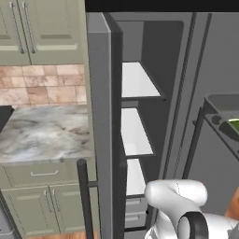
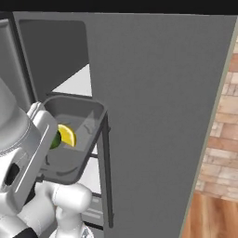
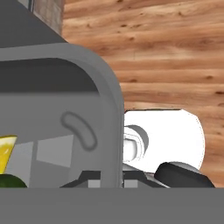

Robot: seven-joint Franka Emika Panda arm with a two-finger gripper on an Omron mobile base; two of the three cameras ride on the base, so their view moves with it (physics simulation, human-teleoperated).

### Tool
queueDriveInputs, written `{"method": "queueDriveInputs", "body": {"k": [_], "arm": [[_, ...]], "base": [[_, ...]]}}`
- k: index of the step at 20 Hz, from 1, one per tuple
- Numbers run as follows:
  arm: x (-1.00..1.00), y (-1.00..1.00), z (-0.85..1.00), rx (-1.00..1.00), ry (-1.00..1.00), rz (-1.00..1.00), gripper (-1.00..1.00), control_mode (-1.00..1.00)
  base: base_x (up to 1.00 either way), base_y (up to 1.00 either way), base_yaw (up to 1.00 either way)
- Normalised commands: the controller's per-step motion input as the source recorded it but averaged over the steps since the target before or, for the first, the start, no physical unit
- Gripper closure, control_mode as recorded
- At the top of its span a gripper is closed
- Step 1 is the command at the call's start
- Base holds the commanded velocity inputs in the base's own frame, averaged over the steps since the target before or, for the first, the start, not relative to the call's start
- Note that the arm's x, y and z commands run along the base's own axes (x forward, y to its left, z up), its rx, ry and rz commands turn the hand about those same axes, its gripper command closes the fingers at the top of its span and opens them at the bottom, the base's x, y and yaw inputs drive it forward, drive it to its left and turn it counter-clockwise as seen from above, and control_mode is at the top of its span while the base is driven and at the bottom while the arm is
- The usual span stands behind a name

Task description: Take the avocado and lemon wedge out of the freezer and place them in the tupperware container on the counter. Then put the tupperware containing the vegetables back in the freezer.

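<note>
Closest to the hand camera, the tupperware container (image 3: pixel 105 113) is looming large, its rounded grey rim curving down toward the gripper (image 3: pixel 111 181), whose fingers are sitting pinched together on that rim at the bottom of the view. Inside the container, the lemon wedge (image 3: pixel 5 151) is lying against the floor of the tray, with the avocado (image 3: pixel 11 180) tucked just beside and below it. Beyond the container's rim, the wooden floor (image 3: pixel 166 52) is spreading out underneath.

From the right base view, the container (image 2: pixel 74 135) is hanging in the air in front of the freezer (image 2: pixel 153 107), held up off any surface, with the lemon wedge (image 2: pixel 67 135) and the avocado (image 2: pixel 56 139) touching each other inside it near the arm's side. The freezer's white shelves (image 2: pixel 76 83) are showing just behind the container.

From the left base view, the freezer (image 1: pixel 140 116) is standing with its door swung wide, its white shelves (image 1: pixel 135 130) showing one above another. The counter (image 1: pixel 42 133) is lying well to the left of the freezer. The container (image 1: pixel 228 121) is showing at the right edge, near the freezer's opening.
</note>
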Motion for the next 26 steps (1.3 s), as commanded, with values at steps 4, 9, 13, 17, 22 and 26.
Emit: {"method": "queueDriveInputs", "body": {"k": [4,9,13,17,22,26], "arm": [[0.0,0.37,0.0,-0.07,-0.08,0.0,1.0,-1.0],[-0.1,0.67,0.03,-0.09,-0.24,0.01,1.0,-1.0],[-0.03,0.56,0.06,-0.02,-0.2,0.03,1.0,-1.0],[0.46,0.42,0.04,0.0,-0.06,0.0,1.0,-1.0],[0.96,0.22,0.0,0.0,0.0,0.0,1.0,-1.0],[1.0,0.03,0.0,0.0,0.0,0.0,1.0,-1.0]], "base": [[0.03,0.41,-0.03],[0.0,0.0,0.0],[0.0,0.0,0.0],[0.0,0.0,0.0],[0.0,0.0,0.0],[0.0,0.0,0.0]]}}
